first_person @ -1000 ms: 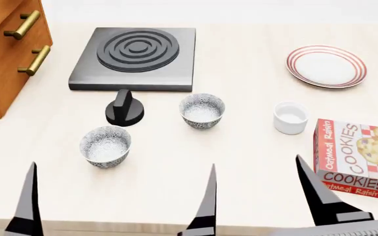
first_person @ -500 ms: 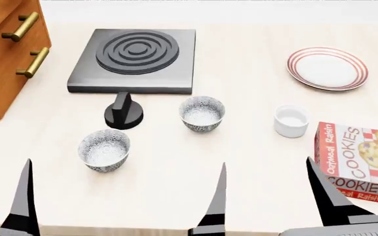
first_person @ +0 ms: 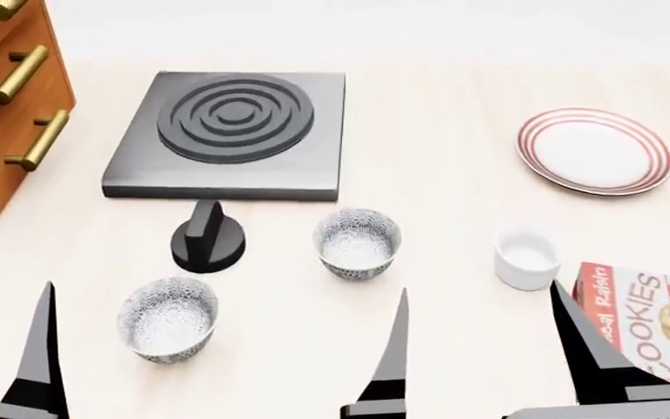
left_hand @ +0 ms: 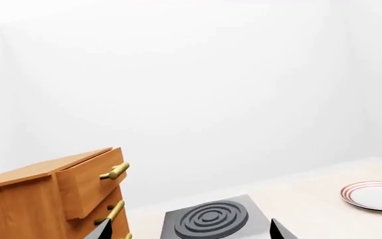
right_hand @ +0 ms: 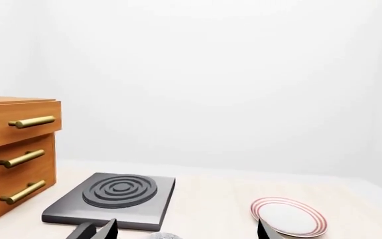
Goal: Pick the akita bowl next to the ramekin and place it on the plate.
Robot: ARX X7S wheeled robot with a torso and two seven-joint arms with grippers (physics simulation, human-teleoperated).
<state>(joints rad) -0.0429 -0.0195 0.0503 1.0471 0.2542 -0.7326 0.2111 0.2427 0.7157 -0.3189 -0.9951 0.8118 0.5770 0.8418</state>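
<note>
The akita bowl (first_person: 358,243), grey-speckled, stands mid-table, left of the plain white ramekin (first_person: 527,256). Its rim may be the speckled edge (right_hand: 161,235) in the right wrist view. The red-ringed plate (first_person: 593,150) lies empty at the far right, also seen as the plate (right_hand: 288,217) and the plate (left_hand: 375,195). My left gripper (first_person: 213,358) hovers open near the front edge, well short of the bowl. Both fingers of my right gripper (right_hand: 185,231) show in the head view, below the ramekin. That gripper is open and holds nothing.
An identical second bowl (first_person: 168,319) sits front left, right of the left gripper's one visible finger. A black knob (first_person: 207,237) stands left of the akita bowl, with a grey hotplate (first_person: 230,131) behind. Wooden drawers (first_person: 3,113) are far left, a cookie box (first_person: 649,323) front right.
The head view has shifted, so everything on the table sits lower in the frame. Both grippers stay open at the front edge. Nothing on the table has moved.
</note>
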